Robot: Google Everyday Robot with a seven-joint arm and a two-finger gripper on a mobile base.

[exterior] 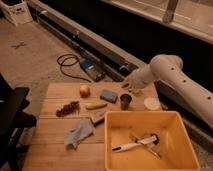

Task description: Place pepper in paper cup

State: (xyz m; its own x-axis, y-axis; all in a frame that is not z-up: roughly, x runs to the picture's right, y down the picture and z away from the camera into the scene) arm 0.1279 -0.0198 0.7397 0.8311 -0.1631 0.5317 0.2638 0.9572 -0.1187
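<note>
Nearest to the camera, a yellow bin (pixel 170 120) stands on the right part of the wooden worktop (pixel 50 145). In the bin lies a white-handled tool (pixel 135 144). Left of the bin, a blue-grey cloth (pixel 79 133) lies crumpled on the boards, and a small flat block (pixel 98 116) rests just beside the bin's far left corner.

One row further back there is a dark cluster of small fruits (pixel 68 108), then a yellow elongated fruit (pixel 95 105), then a dark cup (pixel 125 101) standing upright just behind the bin's far wall. The paper cup (pixel 152 103) is to the right of the dark cup, near it but apart, close to the right edge of the worktop. It shows as a pale disc.

Further back lie an orange-red round fruit (pixel 85 90) and a blue sponge (pixel 108 95).

The end effector (pixel 131 85) is over the far part of the worktop, behind the dark cup and between the blue sponge and the paper cup. The white arm (pixel 170 70) comes to it from the right. The pepper (pixel 135 91) is a pale-green lump directly at the end effector's tip, and it is not in the paper cup. I cannot tell if the end effector is spread or pressed together, nor if it pinches the pepper.

On the floor behind the worktop are a coiled black cable (pixel 67 64) and a blue device (pixel 91 67).
</note>
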